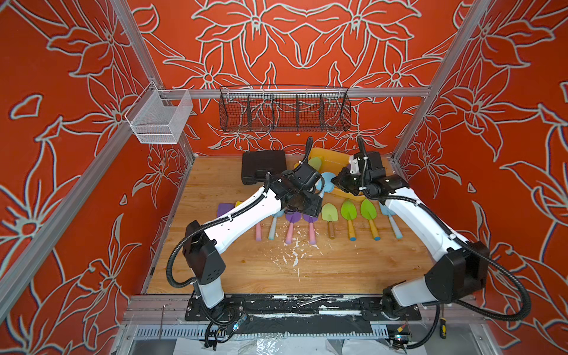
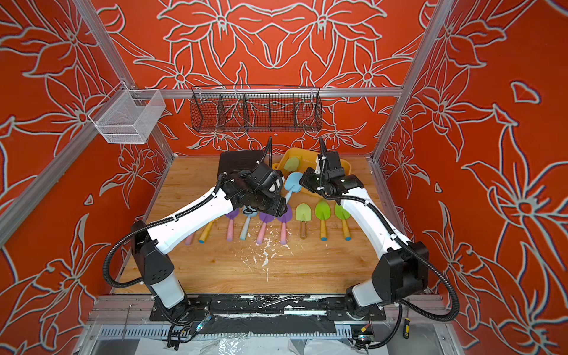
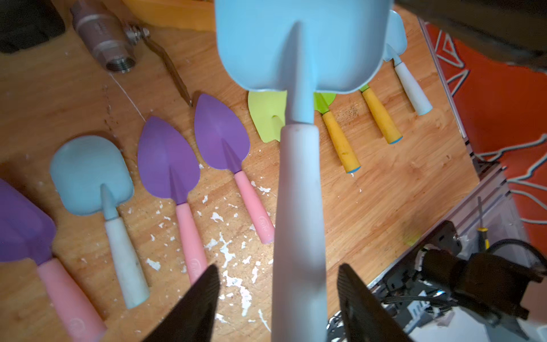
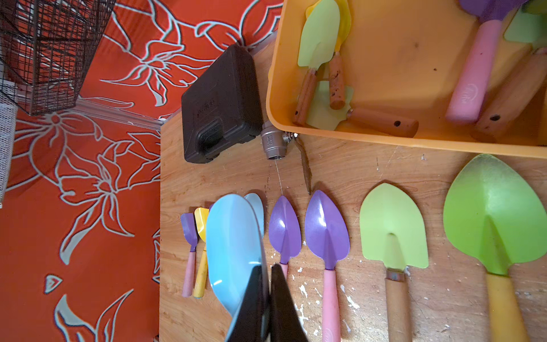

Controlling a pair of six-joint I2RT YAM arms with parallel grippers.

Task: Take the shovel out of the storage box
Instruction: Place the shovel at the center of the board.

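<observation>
Shovel aloft — right fingers pinch blade, left fingers straddle handle

Cursive logo on pink handle, illegible

So the storage box sits back right on the table, with a few shovels lying inside. The tool case is just left of it along the back edge, and a ball valve lies between them, beside the box's corner. In front of the box a row of shovels lies side by side, handles toward the front. The held shovel is up above that row, outside the box. A divided wire basket hangs on the back rail, a mesh basket on the left rail
</observation>
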